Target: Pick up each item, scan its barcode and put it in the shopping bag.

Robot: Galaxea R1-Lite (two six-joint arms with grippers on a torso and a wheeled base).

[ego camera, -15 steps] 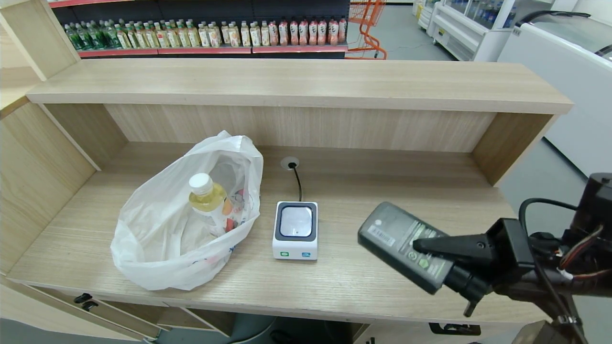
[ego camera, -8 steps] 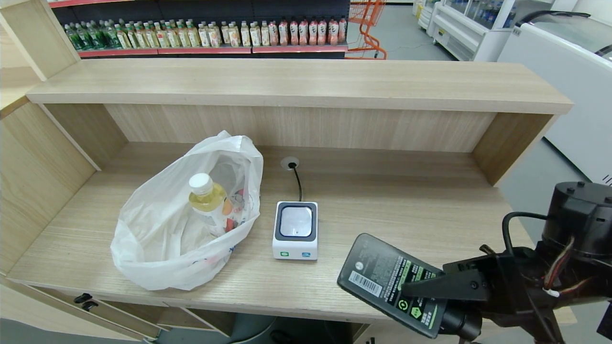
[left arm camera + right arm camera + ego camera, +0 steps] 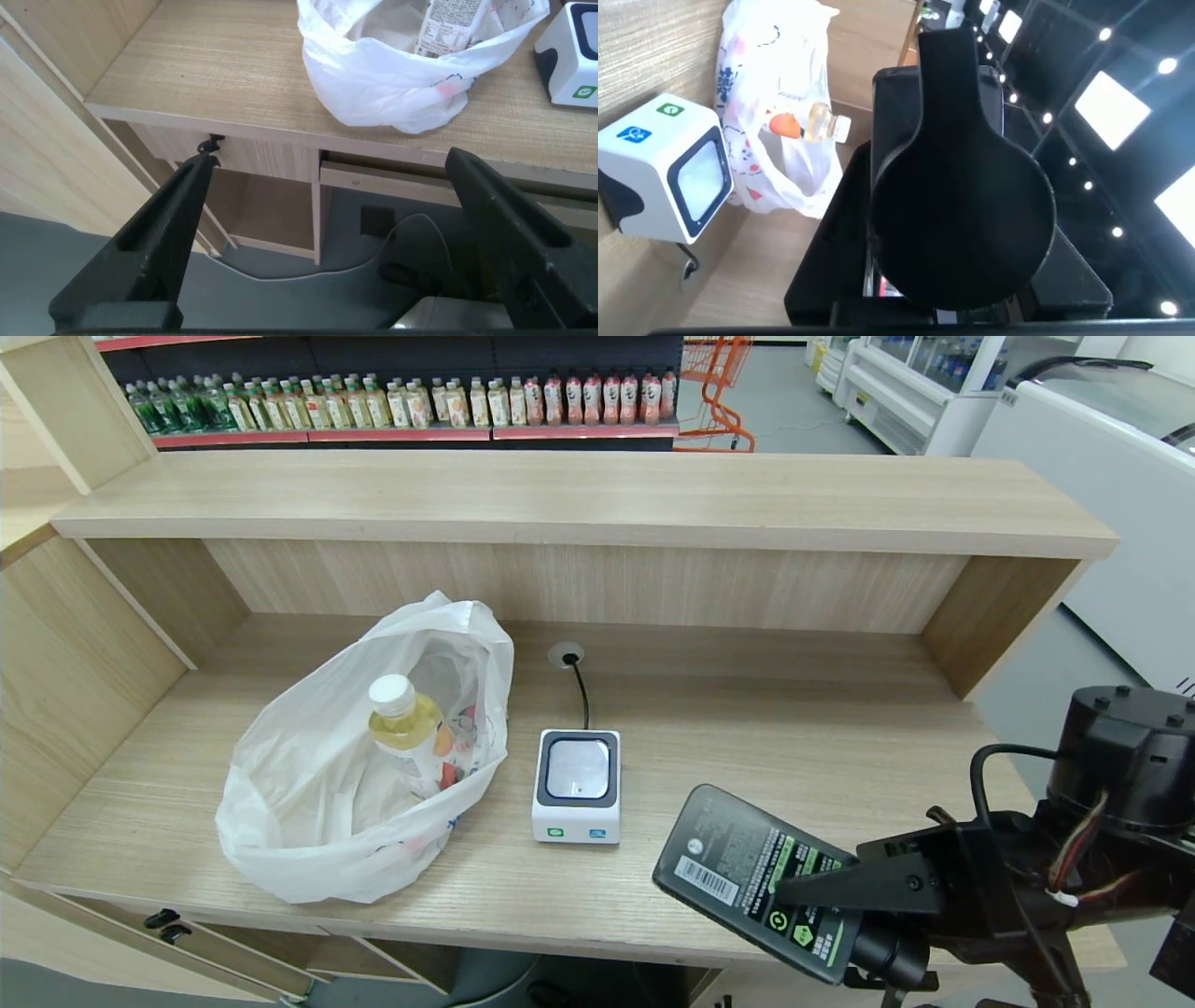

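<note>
Now the right gripper (image 3: 794,903), pinching the black packet (image 3: 719,859), has swung it to 4 o'clock of the barcode scanner (image 3: 578,782); scanning remains.

The right end effector (image 3: 794,894), clamped on the flat dark rectangular packet (image 3: 724,859), pulls back toward the near edge of the table (image 3: 747,728), then edges slightly toward the white box-shaped scanner (image 3: 578,786). The packet turns as well, bringing its white barcode sticker (image 3: 700,881) into plainer sight.
</note>
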